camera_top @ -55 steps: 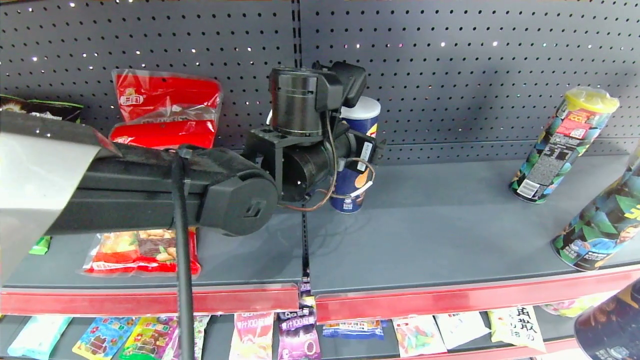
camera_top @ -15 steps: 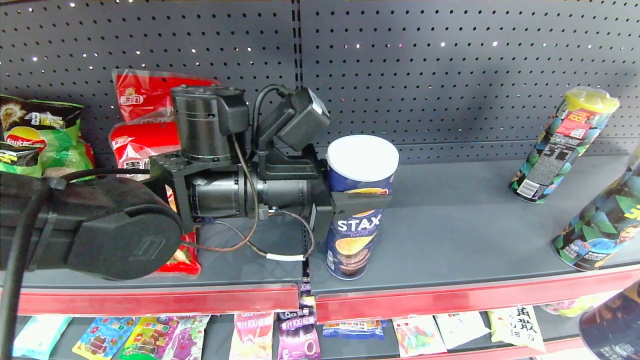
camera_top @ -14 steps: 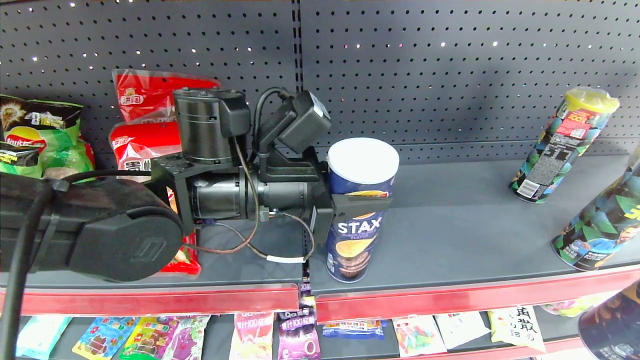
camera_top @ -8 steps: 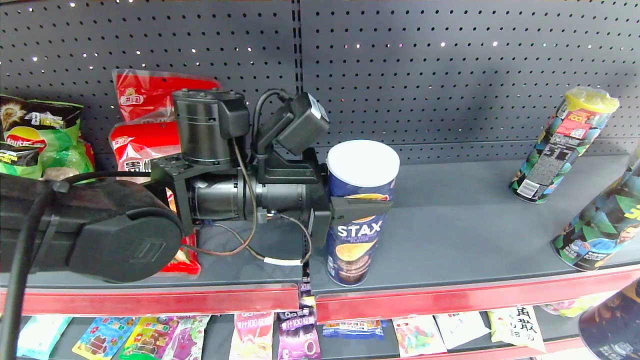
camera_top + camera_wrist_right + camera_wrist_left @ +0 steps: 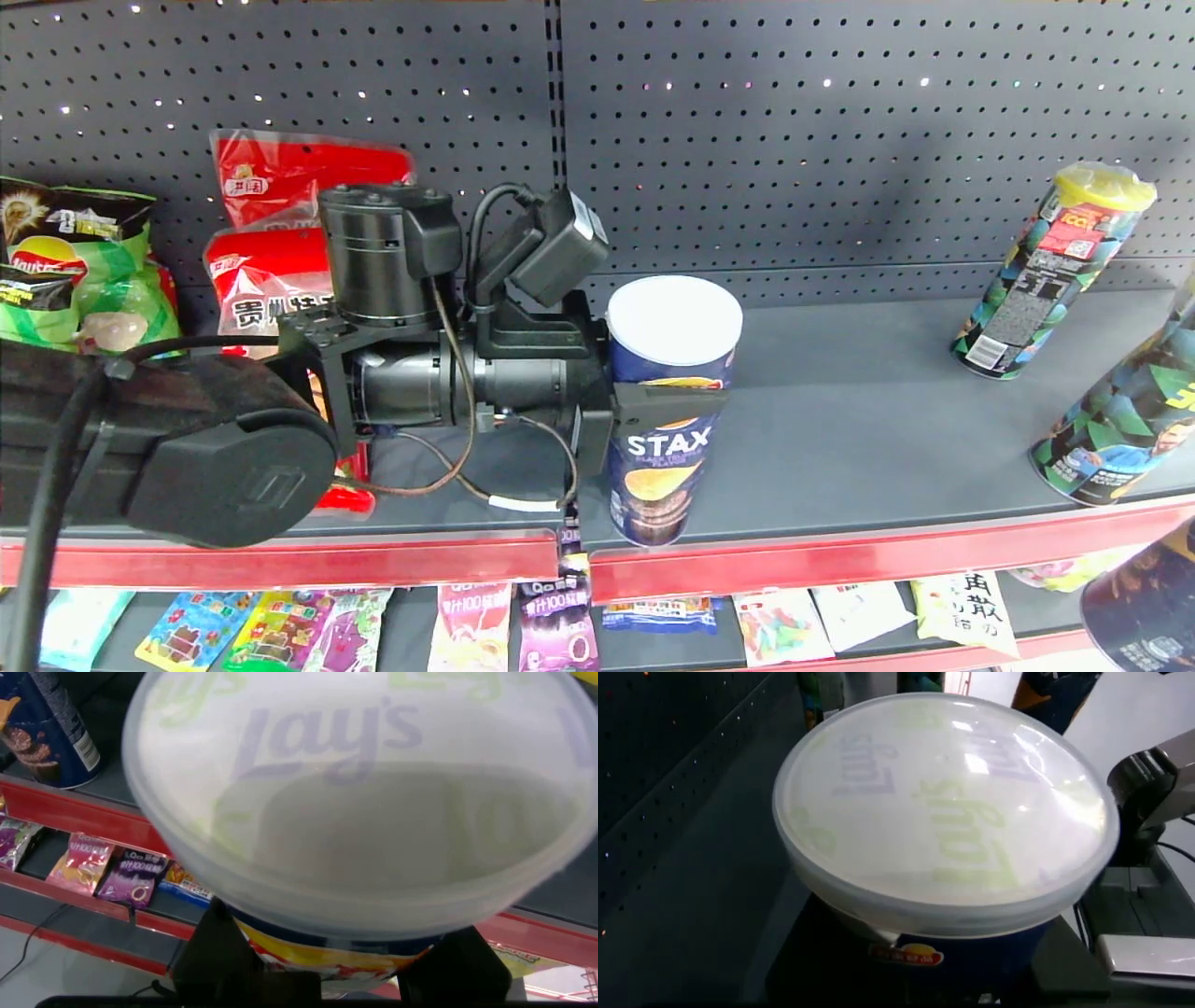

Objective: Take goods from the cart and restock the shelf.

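Ref left pincer point(image 5: 667, 378): grey pegboard point(image 5: 840, 140) behind it. 2 red snack bags point(image 5: 308, 173) stand against the pegboard to its left, further back; green chip bag point(image 5: 75, 271) further left again. Well off to its right, 2 tilted printed cans: yellow-lid can point(image 5: 1050, 271) at the back, dark can point(image 5: 1120, 420) nearer the front. Below it, red price strip point(image 5: 840, 555), under that a row of small packets point(image 5: 766, 621)

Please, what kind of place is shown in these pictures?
Probably a shop or supermarket aisle: a grey pegboard shelf with a red price rail, red snack bags and chip cans on it, and candy packets on the shelf below.
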Robot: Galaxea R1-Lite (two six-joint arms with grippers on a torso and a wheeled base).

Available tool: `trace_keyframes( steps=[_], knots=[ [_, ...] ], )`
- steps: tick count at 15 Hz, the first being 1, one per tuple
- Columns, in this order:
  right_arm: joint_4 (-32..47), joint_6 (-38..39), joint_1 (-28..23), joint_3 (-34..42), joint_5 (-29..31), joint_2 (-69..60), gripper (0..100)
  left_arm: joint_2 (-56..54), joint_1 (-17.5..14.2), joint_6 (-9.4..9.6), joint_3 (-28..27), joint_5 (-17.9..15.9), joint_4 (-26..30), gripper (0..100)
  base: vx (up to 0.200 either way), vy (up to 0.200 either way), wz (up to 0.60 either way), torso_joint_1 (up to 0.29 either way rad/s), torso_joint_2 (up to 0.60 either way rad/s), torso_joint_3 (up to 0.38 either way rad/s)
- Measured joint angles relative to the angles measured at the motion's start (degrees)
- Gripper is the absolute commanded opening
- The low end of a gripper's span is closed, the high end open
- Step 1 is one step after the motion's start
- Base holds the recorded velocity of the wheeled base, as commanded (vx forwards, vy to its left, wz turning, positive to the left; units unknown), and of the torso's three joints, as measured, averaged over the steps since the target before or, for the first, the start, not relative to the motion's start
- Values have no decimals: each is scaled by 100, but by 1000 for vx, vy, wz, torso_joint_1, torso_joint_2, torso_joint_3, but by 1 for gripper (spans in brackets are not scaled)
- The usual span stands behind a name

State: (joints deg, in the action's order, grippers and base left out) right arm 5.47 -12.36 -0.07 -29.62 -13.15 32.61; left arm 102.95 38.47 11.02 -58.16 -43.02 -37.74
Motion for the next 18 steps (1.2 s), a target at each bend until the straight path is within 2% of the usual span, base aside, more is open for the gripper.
trace_keyframes(
  steps=[1, 2, 7, 8, 11, 15, 18],
  knots=[
    [-1, -1, 0, 0, 0, 5, 0, -2, 2, -188, 4, 22, -11, 0, 0, 0, 0, 0, 0, 0],
    [-1, -1, 0, 0, 0, 10, 0, -2, 2, -232, 4, 22, -13, 0, 0, 0, 0, 0, 0, 0],
    [-1, -1, 0, 0, 0, 10, 0, 9, 11, -240, 26, 7, -18, 0, 0, 0, 0, 0, 0, 0],
    [-1, -1, 0, 0, 0, 10, 0, 9, 11, -238, 32, 2, -20, 100, 0, 0, 0, 0, 0, 0],
    [-1, -4, 5, 0, 0, 22, 0, 7, 5, -260, 43, 9, -62, 100, 0, 0, 0, 0, 0, 0],
    [-1, -9, 7, -26, -4, 60, 0, -4, -13, -260, 235, 57, -407, 100, 0, 0, 0, 0, 0, 0],
    [-12, -12, 28, -155, -34, 217, 0, -50, -234, -257, 940, 230, -1346, 100, 0, 0, 0, 0, 0, 0]
  ],
)
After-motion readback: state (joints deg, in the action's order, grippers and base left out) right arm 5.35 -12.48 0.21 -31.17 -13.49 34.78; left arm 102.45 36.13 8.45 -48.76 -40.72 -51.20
